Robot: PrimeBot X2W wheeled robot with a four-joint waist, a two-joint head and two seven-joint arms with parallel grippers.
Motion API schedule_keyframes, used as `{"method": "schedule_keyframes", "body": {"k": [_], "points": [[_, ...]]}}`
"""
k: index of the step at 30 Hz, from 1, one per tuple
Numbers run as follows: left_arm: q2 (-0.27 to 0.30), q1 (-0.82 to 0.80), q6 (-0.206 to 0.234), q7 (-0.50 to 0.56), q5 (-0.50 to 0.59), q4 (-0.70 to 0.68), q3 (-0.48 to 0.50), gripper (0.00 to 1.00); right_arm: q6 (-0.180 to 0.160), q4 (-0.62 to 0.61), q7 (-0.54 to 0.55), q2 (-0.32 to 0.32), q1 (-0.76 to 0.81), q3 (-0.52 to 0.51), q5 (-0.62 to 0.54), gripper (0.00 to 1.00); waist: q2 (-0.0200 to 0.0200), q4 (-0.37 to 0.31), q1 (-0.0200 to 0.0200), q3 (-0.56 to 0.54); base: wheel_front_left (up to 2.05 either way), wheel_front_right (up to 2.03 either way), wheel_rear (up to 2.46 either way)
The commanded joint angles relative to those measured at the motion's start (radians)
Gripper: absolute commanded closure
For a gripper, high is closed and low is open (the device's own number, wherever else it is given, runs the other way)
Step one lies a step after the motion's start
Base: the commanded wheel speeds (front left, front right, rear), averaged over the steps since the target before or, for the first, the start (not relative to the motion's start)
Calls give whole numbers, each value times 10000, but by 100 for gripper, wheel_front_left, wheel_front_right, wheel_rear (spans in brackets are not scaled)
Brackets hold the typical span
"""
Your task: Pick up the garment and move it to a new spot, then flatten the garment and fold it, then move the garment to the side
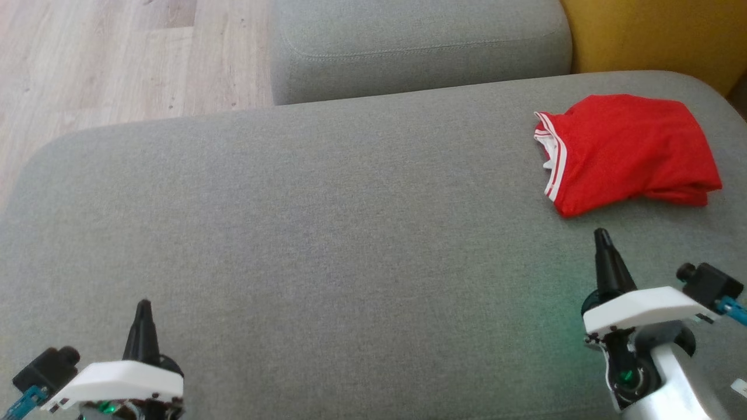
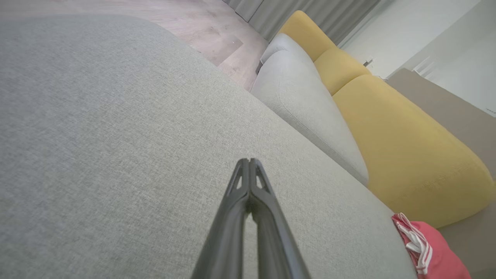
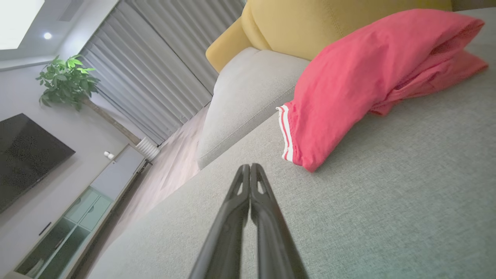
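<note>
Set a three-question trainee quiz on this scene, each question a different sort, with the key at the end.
1. True or false: the red garment rests on the grey seat, touched by neither the left gripper nor the right gripper.
2. Multiple choice: which gripper is nearer the garment? A) left B) right C) both equally near
3. Fill in the gap: on both grippers the fingers are ____ (open or shut).

Key: 1 true; 2 B; 3 shut.
</note>
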Motion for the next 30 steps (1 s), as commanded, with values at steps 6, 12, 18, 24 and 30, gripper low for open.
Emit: {"method": "schedule_keyframes", "body": {"k": [6,12,18,24,30], "points": [[111,-656,-82,238,-905,-460,67,100,-3,-597,227,66,-147,-235,826,100,0,28,0,28,0,0,0],[111,-691,-99,385,-1464,-514,70,100,-3,-734,371,119,-81,-383,1321,100,0,48,0,49,0,0,0],[112,-741,-123,593,-2249,-591,74,100,-4,-927,573,192,11,-591,2019,100,0,76,0,78,0,0,0],[112,-784,-143,769,-2917,-655,77,100,-4,-1090,746,255,89,-768,2611,100,0,99,0,103,0,0,0],[113,-826,-163,946,-3587,-720,80,100,-4,-1254,918,317,167,-945,3206,100,0,123,0,128,0,0,0]]}}
